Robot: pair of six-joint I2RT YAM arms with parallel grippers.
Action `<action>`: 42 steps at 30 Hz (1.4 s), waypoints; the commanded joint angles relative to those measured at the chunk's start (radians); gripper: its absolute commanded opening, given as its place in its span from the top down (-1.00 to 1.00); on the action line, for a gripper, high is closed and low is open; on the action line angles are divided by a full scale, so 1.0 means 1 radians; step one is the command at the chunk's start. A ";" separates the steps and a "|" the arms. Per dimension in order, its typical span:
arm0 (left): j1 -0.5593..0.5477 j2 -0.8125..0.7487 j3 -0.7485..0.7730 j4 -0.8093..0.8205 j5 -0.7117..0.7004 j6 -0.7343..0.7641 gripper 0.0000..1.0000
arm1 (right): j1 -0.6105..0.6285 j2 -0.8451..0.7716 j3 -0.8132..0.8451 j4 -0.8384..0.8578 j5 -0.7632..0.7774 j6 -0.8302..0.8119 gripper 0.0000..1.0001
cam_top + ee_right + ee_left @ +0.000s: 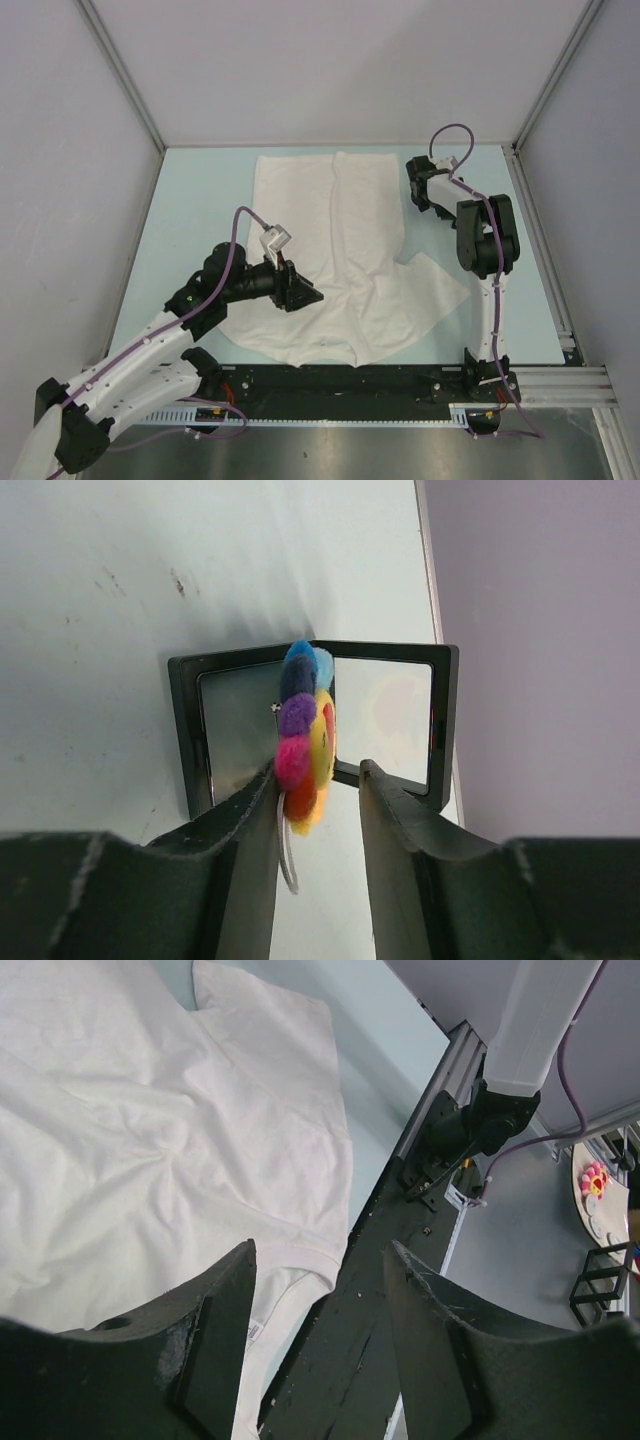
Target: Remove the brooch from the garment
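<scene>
Hovering near the far right corner of the surface [200, 170], the right pincer [318, 780] has the brooch [305, 735] between its fingers, the flower standing on edge with its long axis running straight out from the fingertips; it rests against the left finger only, with a sliver of gap on the right side. It is already off the garment [340, 260], which lies spread across the middle. Over the shirt's near left part, the left pincer [320, 1300] hangs partly open, holding nothing.

Fuzzy felt-like brooch [305, 745], soft matt cloth garment [345, 260]
</scene>
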 commanded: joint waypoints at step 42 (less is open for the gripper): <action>0.026 -0.238 0.040 -0.110 -0.353 -0.150 -0.26 | 0.639 -1.057 -0.531 0.041 -0.514 0.357 -0.58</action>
